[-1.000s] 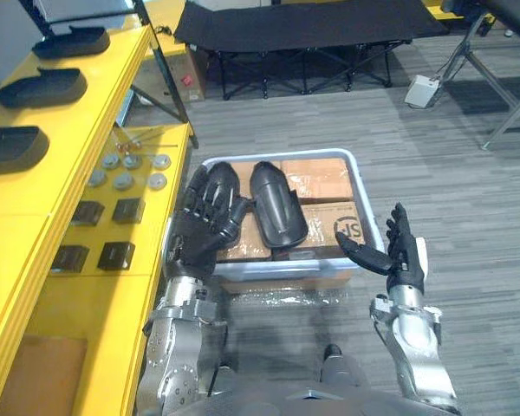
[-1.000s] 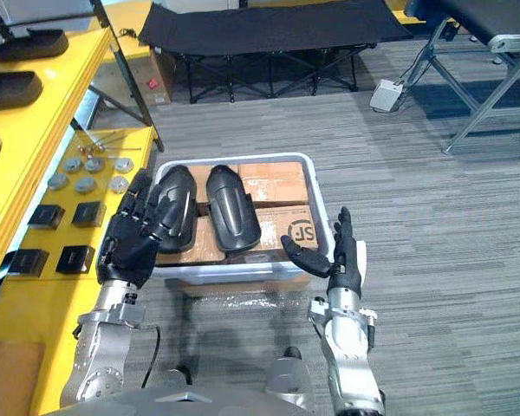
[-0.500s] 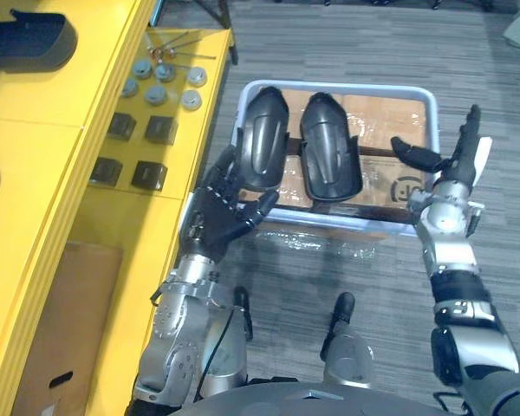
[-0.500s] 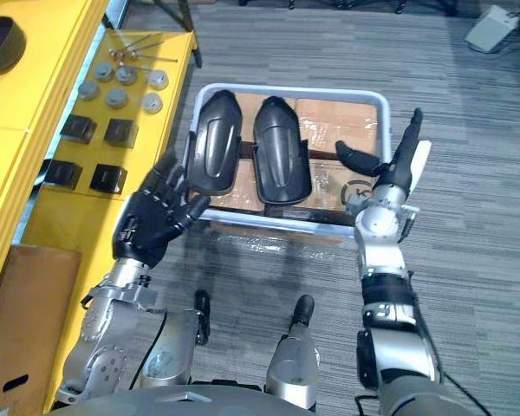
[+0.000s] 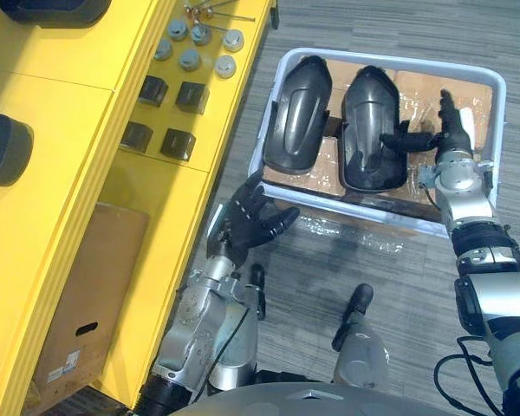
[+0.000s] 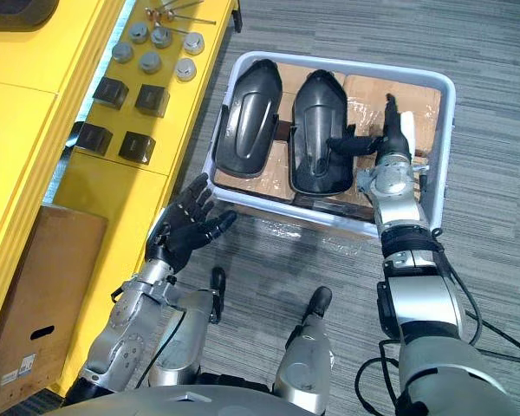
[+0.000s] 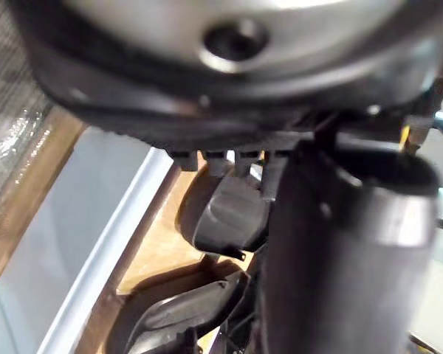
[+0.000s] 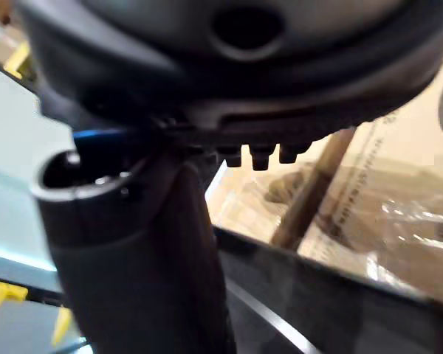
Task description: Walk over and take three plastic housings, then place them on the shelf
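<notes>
Grasp is best made by curling the open right hand round the bin's right housing; the open left hand is held outside it.

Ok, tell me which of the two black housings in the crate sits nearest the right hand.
The right-hand housing: the open right hand has its thumb over its edge, while the other housing lies beyond it, towards the yellow shelf.
</notes>
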{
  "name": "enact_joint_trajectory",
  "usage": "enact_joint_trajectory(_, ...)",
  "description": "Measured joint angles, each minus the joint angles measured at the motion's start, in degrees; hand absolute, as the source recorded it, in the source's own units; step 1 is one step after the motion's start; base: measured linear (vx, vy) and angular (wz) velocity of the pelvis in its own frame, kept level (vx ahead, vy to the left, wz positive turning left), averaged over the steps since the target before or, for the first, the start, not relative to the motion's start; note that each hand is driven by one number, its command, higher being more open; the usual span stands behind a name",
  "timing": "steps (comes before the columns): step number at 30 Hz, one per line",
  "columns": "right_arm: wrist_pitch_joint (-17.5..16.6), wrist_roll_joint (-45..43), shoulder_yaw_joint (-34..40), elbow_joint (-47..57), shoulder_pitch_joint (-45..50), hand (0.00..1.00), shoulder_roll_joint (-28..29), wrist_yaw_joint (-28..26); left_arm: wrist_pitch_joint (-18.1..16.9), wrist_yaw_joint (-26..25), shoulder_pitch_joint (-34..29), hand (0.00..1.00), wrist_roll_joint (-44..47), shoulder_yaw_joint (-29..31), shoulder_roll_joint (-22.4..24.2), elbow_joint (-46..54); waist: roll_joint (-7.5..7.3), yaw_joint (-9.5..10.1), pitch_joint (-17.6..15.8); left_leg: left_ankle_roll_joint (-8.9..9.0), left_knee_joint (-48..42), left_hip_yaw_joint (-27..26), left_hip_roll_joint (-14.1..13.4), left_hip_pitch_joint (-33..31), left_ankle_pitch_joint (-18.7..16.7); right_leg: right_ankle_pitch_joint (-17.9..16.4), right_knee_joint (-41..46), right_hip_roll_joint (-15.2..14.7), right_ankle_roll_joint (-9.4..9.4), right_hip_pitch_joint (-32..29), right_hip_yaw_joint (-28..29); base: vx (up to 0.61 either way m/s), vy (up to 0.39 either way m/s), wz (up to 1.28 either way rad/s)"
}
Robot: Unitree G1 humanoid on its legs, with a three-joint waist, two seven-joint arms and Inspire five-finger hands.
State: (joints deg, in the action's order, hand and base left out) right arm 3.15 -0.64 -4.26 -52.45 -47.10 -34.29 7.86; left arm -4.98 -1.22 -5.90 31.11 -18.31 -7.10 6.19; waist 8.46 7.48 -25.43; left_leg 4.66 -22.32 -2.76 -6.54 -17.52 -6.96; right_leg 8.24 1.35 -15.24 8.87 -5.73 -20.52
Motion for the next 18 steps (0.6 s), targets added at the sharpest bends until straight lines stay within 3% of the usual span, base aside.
enact_joint_trajectory(6, 4.0, 10.9, -4.3, -2.1, -3.6, 0.0, -4.3, -4.0, -0.1, -0.3, 1.6, 1.0, 0.0, -1.0, 0.0, -0.2, 1.23, 0.33, -0.9, -0.14, -0.4, 0.3, 0.1, -0.1, 0.2, -0.6, 1.6, -0.3, -0.67, -0.3, -0.4, -0.05, 0.025, 0.03)
enact_joint_trajectory(11, 9.4, 23.6, -7.8, -3.4, -4.9, 0.0, -3.9, -4.6, -0.1, -0.4, 1.9, 1.0, 0.0, -2.1, 0.0, -0.2, 1.21, 0.29, -0.9, 0.11, 1.0, 0.5, -0.1, 0.2, 1.7, -0.6, 1.6, -0.2, -0.64, -0.3, -1.0, -0.02, -0.004, 0.06)
enact_joint_trajectory(16, 14.5, 30.1, -9.6, -4.8, -5.4, 0.0, -2.7, -5.0, -0.1, -1.1, 1.2, 1.0, 0.0, -2.2, -0.6, -0.2, 0.96, 0.57, -1.1, 0.38, 3.6, 0.4, -0.1, 2.7, 2.9, -0.8, 1.6, -0.1, -0.94, 1.1, -1.1, 0.0, -0.001, 0.01)
enact_joint_trajectory(18, 17.7, 31.2, -6.9, -5.2, -5.6, 0.0, -0.7, -4.1, -0.1, -1.2, 0.7, 1.0, 0.0, -2.2, -1.2, 0.1, 0.86, 0.56, -1.1, 0.58, 5.5, 0.1, -0.1, 4.2, 3.7, -1.0, 1.6, -0.1, -1.2, 1.6, -1.1, 0.0, 0.0, 0.0)
